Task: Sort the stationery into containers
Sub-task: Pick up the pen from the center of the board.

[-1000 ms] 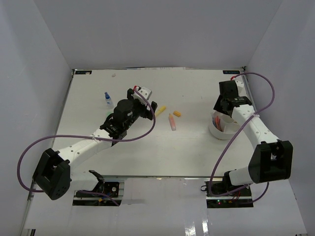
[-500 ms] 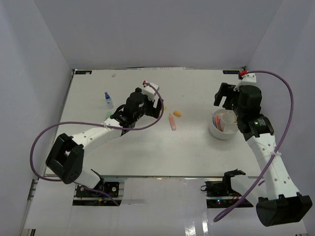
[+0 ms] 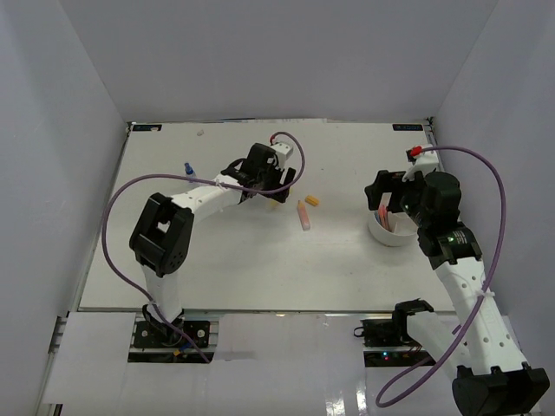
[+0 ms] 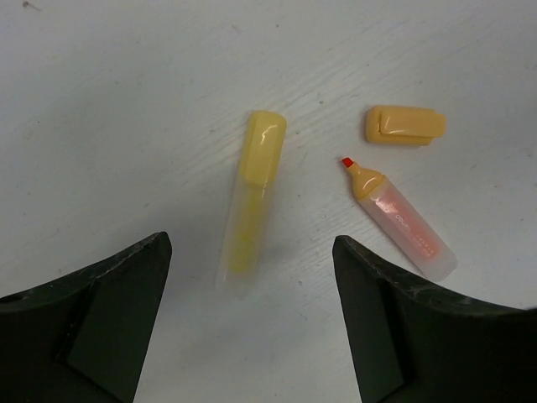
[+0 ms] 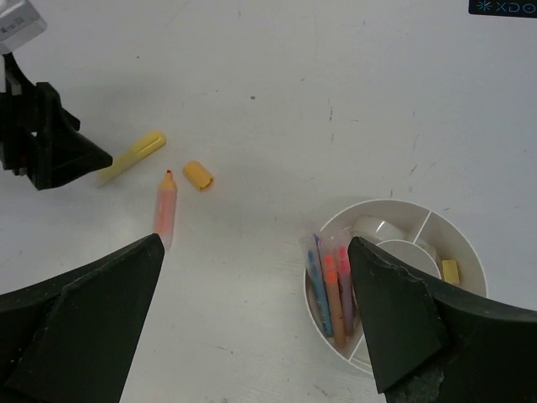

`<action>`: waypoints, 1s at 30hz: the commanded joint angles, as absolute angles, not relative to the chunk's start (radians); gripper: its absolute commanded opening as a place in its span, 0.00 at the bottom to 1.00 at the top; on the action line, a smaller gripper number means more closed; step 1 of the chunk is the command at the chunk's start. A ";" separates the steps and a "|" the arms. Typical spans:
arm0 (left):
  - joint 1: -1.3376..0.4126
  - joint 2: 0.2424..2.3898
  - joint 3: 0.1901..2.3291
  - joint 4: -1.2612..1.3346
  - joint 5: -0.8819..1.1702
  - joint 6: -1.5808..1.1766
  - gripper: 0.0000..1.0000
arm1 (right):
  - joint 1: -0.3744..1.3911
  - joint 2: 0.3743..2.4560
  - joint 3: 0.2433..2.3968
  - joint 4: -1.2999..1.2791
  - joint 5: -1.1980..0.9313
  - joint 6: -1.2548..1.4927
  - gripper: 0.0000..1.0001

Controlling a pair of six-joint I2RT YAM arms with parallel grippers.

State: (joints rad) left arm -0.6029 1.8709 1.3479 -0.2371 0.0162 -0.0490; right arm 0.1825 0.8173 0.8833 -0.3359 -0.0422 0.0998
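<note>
Two highlighters lie loose on the table (image 3: 217, 269). From the top camera, the left gripper (image 3: 276, 191) hangs just beside the uncapped orange highlighter (image 3: 303, 215) and its cap (image 3: 312, 201). It is far nearer them than the right gripper (image 3: 381, 192), which sits above the white tub (image 3: 388, 236). A second ago the left gripper was short of this spot, and the right one was down at the tub.

The left wrist view shows the yellow highlighter (image 4: 250, 197) lying between the spread, empty jaws. Its long axis runs away from the camera, across the line of closing, which should suit a straight descent.

The right wrist view shows that gripper's jaws wide apart and holding nothing, with pens (image 5: 329, 285) already in one compartment of the tub.
</note>
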 commanded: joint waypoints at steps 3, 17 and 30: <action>-0.589 1.971 1.462 -0.374 0.058 -0.048 0.86 | 0.178 0.769 0.853 -0.290 -0.084 0.066 0.97; -0.589 2.057 1.485 -0.451 0.028 -0.063 0.67 | 0.178 0.719 0.808 -0.270 -0.095 0.066 0.93; -0.627 2.045 1.413 -0.448 0.015 -0.060 0.28 | 0.178 0.715 0.810 -0.261 -0.117 0.067 0.90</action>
State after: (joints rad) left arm -0.6067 2.0567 1.4521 -0.4282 0.0074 -0.0502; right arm 0.1825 0.7319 0.8066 -0.3111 -0.0944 0.0738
